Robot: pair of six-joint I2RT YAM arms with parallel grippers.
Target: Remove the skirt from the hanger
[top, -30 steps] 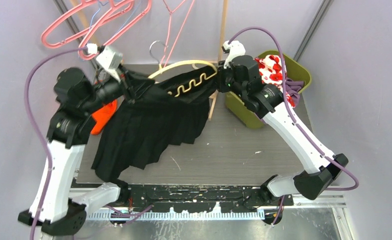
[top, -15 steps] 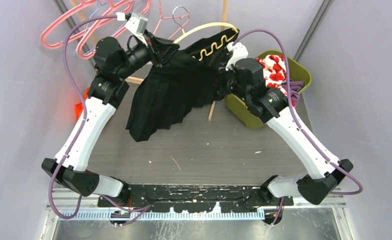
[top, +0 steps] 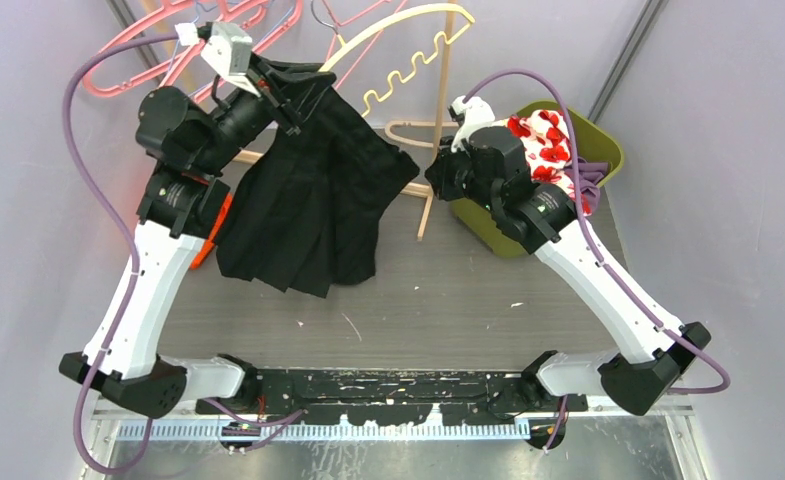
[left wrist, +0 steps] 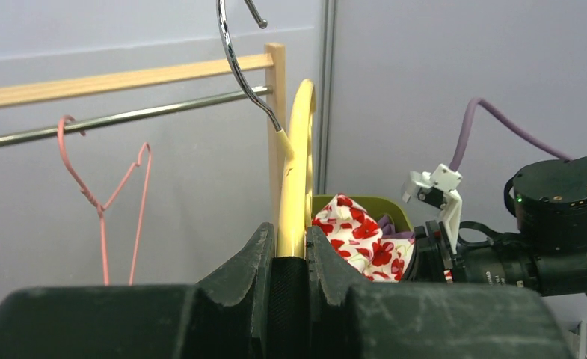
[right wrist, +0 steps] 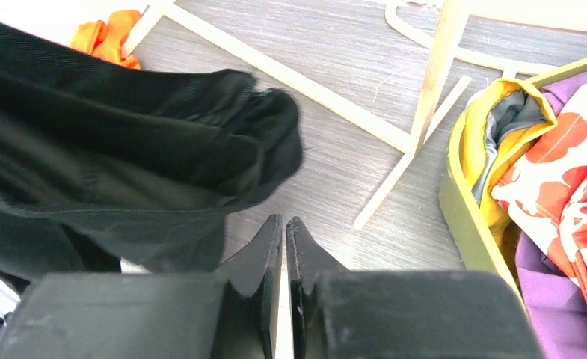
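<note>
Overhead and wrist views of a two-arm station. The left hand point(top: 290, 92) is raised at the far left of the grey surface point(top: 448, 290). Its fingers are clamped on one end of the pale yellow plastic hanger point(top: 398, 20). In the left wrist view the hanger point(left wrist: 297, 172) rises from between the closed fingers of this hand point(left wrist: 290, 247) and ends in a metal hook point(left wrist: 234, 60). A dark strip sits in the grip with it; whether this is cloth or finger pad cannot be told.

The black pleated skirt point(top: 313, 205) hangs from the left hand down towards the surface. Its right end droops free below the hanger's wavy lower bar. Whether the left end is on the hanger at the grip cannot be told.

The right hand point(top: 434, 178) is just beside the skirt's free end. Its fingers are pressed together on nothing point(right wrist: 283, 224), and the skirt point(right wrist: 88, 149) lies ahead of them, apart.

An olive-green bin point(top: 608, 150) at the right holds a red-and-white floral cloth point(top: 543, 135). Pink wire hangers point(top: 138, 60) hang at the far left, and an orange cloth point(top: 218, 215) lies behind the left arm.
</note>
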